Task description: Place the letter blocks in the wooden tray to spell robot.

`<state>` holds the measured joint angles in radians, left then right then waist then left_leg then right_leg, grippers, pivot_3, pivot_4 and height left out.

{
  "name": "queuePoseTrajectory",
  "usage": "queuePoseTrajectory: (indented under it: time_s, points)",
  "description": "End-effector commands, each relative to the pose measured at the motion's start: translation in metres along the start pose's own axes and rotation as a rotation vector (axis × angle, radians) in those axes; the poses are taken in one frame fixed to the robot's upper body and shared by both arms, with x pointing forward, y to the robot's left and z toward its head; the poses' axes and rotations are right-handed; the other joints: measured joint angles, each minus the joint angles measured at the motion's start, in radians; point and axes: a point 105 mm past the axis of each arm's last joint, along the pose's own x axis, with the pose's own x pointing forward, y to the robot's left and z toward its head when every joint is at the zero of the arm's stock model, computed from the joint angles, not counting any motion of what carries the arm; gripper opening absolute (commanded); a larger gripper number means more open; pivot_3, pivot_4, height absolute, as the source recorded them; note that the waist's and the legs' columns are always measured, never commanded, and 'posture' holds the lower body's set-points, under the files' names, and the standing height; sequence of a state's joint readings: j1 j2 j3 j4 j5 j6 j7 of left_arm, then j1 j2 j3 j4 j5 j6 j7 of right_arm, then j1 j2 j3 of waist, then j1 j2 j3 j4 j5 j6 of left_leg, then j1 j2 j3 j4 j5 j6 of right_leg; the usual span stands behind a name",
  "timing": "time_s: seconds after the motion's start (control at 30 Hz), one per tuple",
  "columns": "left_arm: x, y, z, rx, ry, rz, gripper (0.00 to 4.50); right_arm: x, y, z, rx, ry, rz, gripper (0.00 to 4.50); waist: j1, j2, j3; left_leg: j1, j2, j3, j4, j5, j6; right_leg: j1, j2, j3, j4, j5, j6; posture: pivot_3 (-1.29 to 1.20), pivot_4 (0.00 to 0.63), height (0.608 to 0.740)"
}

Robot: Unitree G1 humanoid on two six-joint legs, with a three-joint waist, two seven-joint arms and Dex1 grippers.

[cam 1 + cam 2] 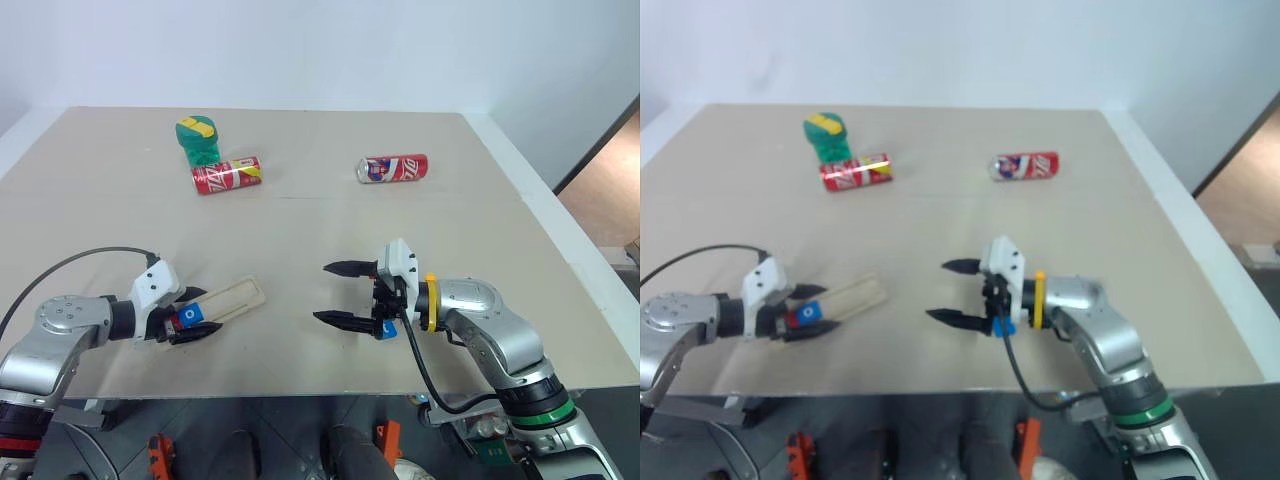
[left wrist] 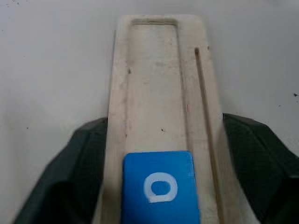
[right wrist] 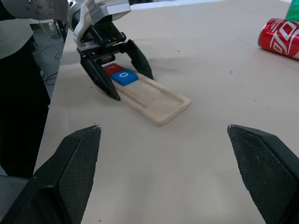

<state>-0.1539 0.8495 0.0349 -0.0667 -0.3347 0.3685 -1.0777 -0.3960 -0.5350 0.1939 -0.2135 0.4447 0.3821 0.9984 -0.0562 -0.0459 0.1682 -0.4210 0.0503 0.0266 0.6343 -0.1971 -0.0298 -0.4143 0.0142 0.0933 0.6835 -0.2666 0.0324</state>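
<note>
The wooden tray (image 1: 232, 298) lies slanted on the table at the left. A blue letter block with a white "o" (image 2: 160, 189) sits in its groove near the end closest to me. A red letter block (image 3: 112, 69) lies right behind it, partly hidden by the fingers. My left gripper (image 1: 190, 325) straddles that end, its fingers (image 2: 70, 172) pressed against both long sides of the tray. Right of the tray, my right gripper (image 1: 322, 293) hovers open and empty, pointing at the tray across a gap of bare table. Something small and blue (image 1: 385, 328) shows under its base; I cannot tell what.
Two red soda cans (image 1: 226, 174) (image 1: 393, 168) lie on their sides at the back. Behind the left can stands a green object with a yellow stripe (image 1: 197, 138). The table's front edge (image 1: 300, 392) runs just below both grippers.
</note>
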Motion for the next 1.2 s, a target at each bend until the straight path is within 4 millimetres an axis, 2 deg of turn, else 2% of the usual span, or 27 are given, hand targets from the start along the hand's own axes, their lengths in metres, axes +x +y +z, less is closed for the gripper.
queuePoseTrajectory:
  time_s: [0.03, 0.13, 0.23, 0.3, 0.5, 0.73, 0.93, 0.97, 1.0, 1.03, 1.2]
  points:
    - [0.007, -0.008, -0.017, -0.036, 0.066, -0.066, 3.20, -0.003, -0.001, 0.016, -0.063, -0.046, -0.014, 4.50, 0.001, 0.001, 0.000, 0.001, 0.000, 0.000, 0.000, 0.000, 0.000, 0.001, 0.000, 0.000, 0.000, 0.000, 0.000, 0.00, 0.150, 0.740]
    - [0.012, -0.005, -0.011, 0.021, 0.077, -0.086, 3.20, -0.005, -0.002, 0.016, -0.073, -0.041, -0.018, 4.50, 0.008, 0.001, -0.001, 0.003, -0.001, -0.001, 0.000, 0.000, 0.000, 0.004, 0.000, -0.001, 0.000, -0.001, 0.000, 0.00, 0.150, 0.740]
    - [0.033, -0.023, 0.014, 0.191, 0.074, -0.251, 3.20, -0.012, -0.006, 0.015, -0.085, -0.028, -0.042, 4.50, 0.019, 0.001, -0.001, 0.004, -0.002, -0.002, 0.001, 0.000, 0.000, 0.005, -0.001, -0.001, 0.000, -0.001, 0.001, 0.00, 0.150, 0.740]
    - [0.049, -0.027, 0.030, 0.265, 0.066, -0.312, 3.20, -0.016, -0.010, 0.014, -0.093, -0.023, -0.063, 4.50, 0.025, 0.001, -0.001, 0.003, -0.004, -0.002, 0.002, 0.000, 0.000, 0.006, -0.002, 0.000, 0.000, -0.001, 0.003, 0.00, 0.150, 0.740]
    - [0.088, -0.023, 0.055, 0.351, 0.054, -0.374, 3.20, -0.024, -0.016, 0.012, -0.108, -0.009, -0.104, 4.50, 0.030, 0.001, -0.001, -0.001, -0.004, -0.001, 0.005, 0.000, 0.000, 0.005, -0.002, 0.001, -0.002, 0.001, 0.007, 0.00, 0.150, 0.740]
    - [0.118, -0.017, 0.076, 0.393, 0.039, -0.395, 3.20, -0.032, -0.020, 0.008, -0.111, 0.009, -0.160, 4.50, 0.029, 0.001, -0.001, -0.001, -0.004, -0.003, 0.006, 0.000, 0.001, 0.005, 0.000, 0.001, -0.001, 0.002, 0.006, 0.00, 0.150, 0.740]
    - [0.125, -0.017, 0.082, 0.365, 0.014, -0.406, 3.20, -0.042, -0.024, 0.003, -0.102, 0.020, -0.205, 4.50, 0.029, 0.002, -0.001, -0.001, -0.004, -0.003, 0.006, 0.001, 0.001, 0.006, 0.000, 0.001, -0.001, 0.002, 0.006, 0.00, 0.150, 0.740]
    - [0.124, -0.018, 0.084, 0.352, 0.005, -0.412, 4.25, -0.044, -0.026, 0.002, -0.103, 0.026, -0.211, 4.50, 0.029, 0.002, -0.001, -0.001, -0.004, -0.003, 0.006, 0.001, 0.001, 0.006, 0.000, 0.001, -0.001, 0.002, 0.007, 0.00, 0.150, 0.740]
    - [0.123, -0.019, 0.086, 0.344, -0.003, -0.416, 4.46, -0.046, -0.029, 0.001, -0.108, 0.034, -0.217, 4.50, 0.029, 0.002, -0.001, -0.001, -0.004, -0.003, 0.006, 0.001, 0.001, 0.006, 0.000, 0.001, -0.001, 0.002, 0.007, 0.00, 0.150, 0.740]
    - [0.122, -0.019, 0.088, 0.339, -0.007, -0.419, 4.46, -0.047, -0.031, 0.001, -0.111, 0.040, -0.220, 4.50, 0.029, 0.002, -0.001, -0.001, -0.004, -0.003, 0.006, 0.001, 0.001, 0.006, 0.000, 0.001, -0.001, 0.002, 0.007, 0.00, 0.150, 0.740]
    - [0.107, -0.015, 0.105, 0.381, -0.052, -0.375, 4.46, -0.061, -0.066, -0.003, -0.108, 0.100, -0.293, 4.50, 0.023, 0.003, 0.000, -0.001, -0.004, -0.002, 0.007, 0.001, 0.002, 0.005, 0.000, 0.001, -0.001, 0.003, 0.007, 0.00, 0.150, 0.740]
